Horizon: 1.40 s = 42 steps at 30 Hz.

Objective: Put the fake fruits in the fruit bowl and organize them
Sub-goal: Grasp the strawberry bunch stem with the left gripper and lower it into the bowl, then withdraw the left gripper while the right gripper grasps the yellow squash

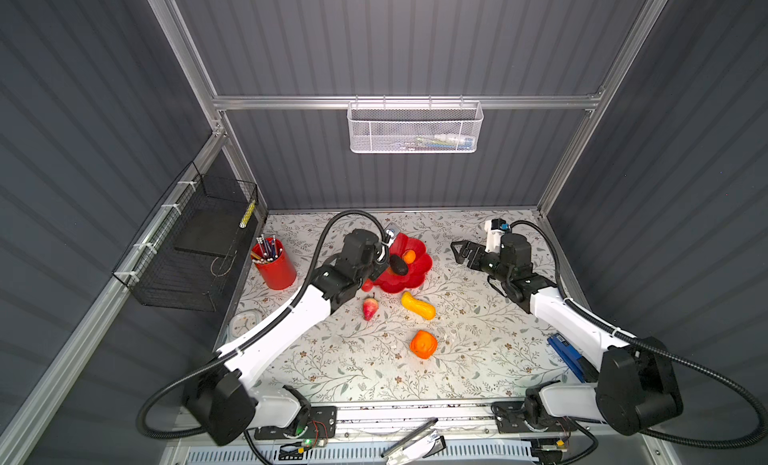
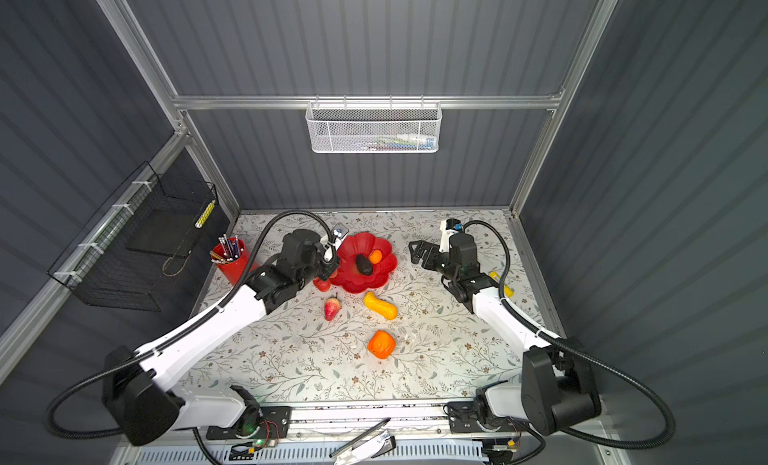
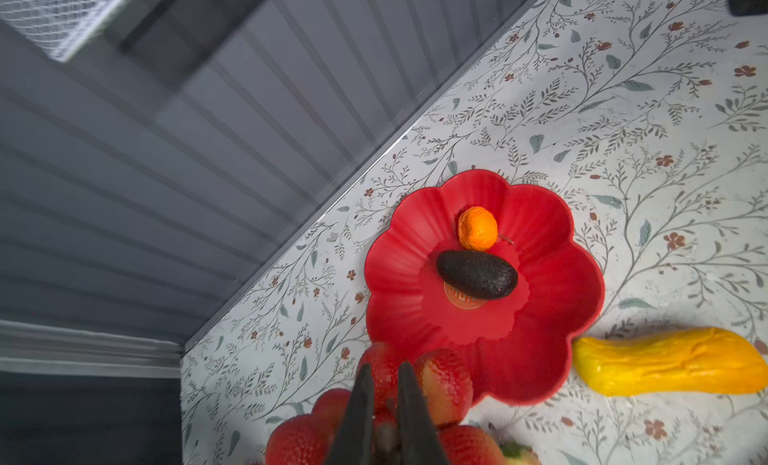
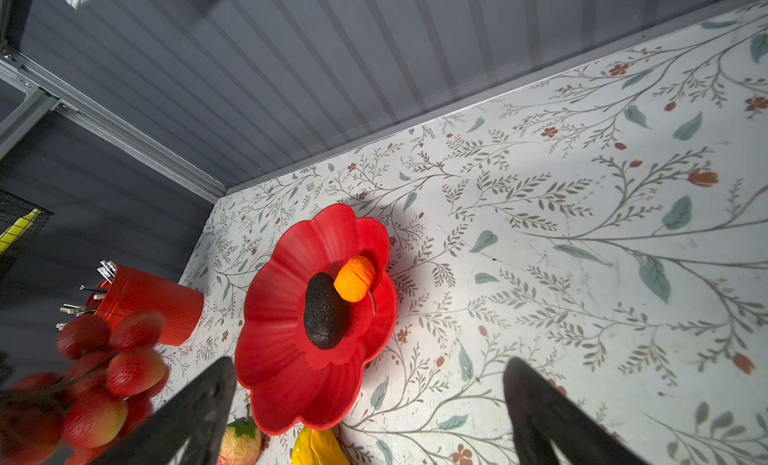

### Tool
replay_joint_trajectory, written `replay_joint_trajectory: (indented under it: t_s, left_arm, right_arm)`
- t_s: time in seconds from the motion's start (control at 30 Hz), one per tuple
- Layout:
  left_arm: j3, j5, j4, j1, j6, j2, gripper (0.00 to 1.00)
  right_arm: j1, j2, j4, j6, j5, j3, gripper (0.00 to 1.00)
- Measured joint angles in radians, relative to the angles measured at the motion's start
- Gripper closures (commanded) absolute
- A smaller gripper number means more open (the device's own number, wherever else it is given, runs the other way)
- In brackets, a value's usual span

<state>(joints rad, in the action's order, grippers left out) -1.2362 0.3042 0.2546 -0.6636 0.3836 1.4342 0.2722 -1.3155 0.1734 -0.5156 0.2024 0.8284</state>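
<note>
Left gripper (image 3: 385,366): fingers pressed together on the bunch of red berries (image 3: 444,384), apparently by its stem, at the lower-left rim of the fruit bowl (image 1: 409,285) in a top view; right gripper (image 1: 457,253) fingers spread, empty. Risk: dangling berries snag the rim, tipping the bowl or ejecting the avocado (image 3: 478,273); the sticker (image 3: 459,303) beneath is unreadable.

Left arm (image 1: 282,321) is extended forward and inward, wrist pitched down. Left end effector (image 3: 385,369) is closed on the bunch of red berries (image 3: 444,384). Right arm (image 1: 569,317) is extended forward, wrist turned inward. Right end effector (image 1: 457,253) is held with jaws spread wide.
</note>
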Motion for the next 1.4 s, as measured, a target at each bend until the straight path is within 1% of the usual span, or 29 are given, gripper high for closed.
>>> replay_joint_trajectory:
  t_s: [0.13,0.27,0.37,0.5,0.67,0.7,0.73,0.8,0.87,0.97,1.1,1.17,1.2,1.23,1.33,1.4]
  left_arm:
    - [-0.149,-0.063,-0.007,0.026,-0.006,0.175,1.00]
    - [-0.282,-0.093,-0.007,0.044,-0.010,0.313,1.00]
    - [-0.328,-0.100,-0.007,0.059,-0.020,0.380,1.00]
    - [-0.342,-0.105,0.002,0.079,-0.040,0.443,1.00]
    - [-0.388,-0.098,0.058,0.089,-0.053,0.525,1.00]
    - [-0.392,-0.096,0.064,0.090,-0.055,0.535,0.94]
    - [-0.397,-0.093,0.069,0.090,-0.056,0.544,0.85]
    - [-0.407,-0.089,0.072,0.090,-0.060,0.560,0.72]
    - [-0.428,-0.087,0.076,0.090,-0.066,0.580,0.55]
    - [-0.468,-0.081,0.076,0.090,-0.084,0.613,0.43]
    - [-0.489,-0.077,0.076,0.090,-0.100,0.628,0.35]
    - [-0.491,-0.076,0.074,0.090,-0.107,0.628,0.14]
    - [-0.491,-0.075,0.072,0.090,-0.115,0.628,0.03]
    - [-0.490,-0.073,0.068,0.090,-0.120,0.627,0.00]
    - [-0.468,-0.069,0.037,0.090,-0.135,0.609,0.00]
    - [-0.431,-0.064,0.018,0.090,-0.145,0.566,0.00]
  right_arm:
    - [-0.009,0.042,-0.018,0.005,-0.004,-0.020,0.01]
    - [-0.019,0.069,-0.032,0.011,-0.010,-0.041,0.01]
    - [-0.025,0.073,-0.035,0.017,-0.012,-0.048,0.01]
    - [-0.032,0.073,-0.042,0.023,-0.012,-0.049,0.01]
    - [-0.039,0.073,-0.051,0.026,-0.011,-0.049,0.01]
    - [-0.040,0.073,-0.051,0.026,-0.011,-0.049,0.01]
    - [-0.041,0.073,-0.051,0.026,-0.011,-0.049,0.01]
    - [-0.043,0.072,-0.053,0.026,-0.011,-0.049,0.01]
    - [-0.043,0.069,-0.058,0.026,-0.011,-0.048,0.01]
    - [-0.045,0.063,-0.076,0.027,-0.012,-0.048,0.01]
    - [-0.045,0.055,-0.106,0.038,-0.015,-0.039,0.01]
    - [-0.045,0.047,-0.124,0.047,-0.014,-0.025,0.01]
    - [-0.045,0.042,-0.130,0.051,-0.012,-0.020,0.01]
    - [-0.045,0.037,-0.141,0.055,-0.006,-0.014,0.01]
    - [-0.041,0.016,-0.161,0.070,0.015,-0.002,0.02]
    - [-0.030,-0.001,-0.183,0.080,0.026,0.010,0.02]
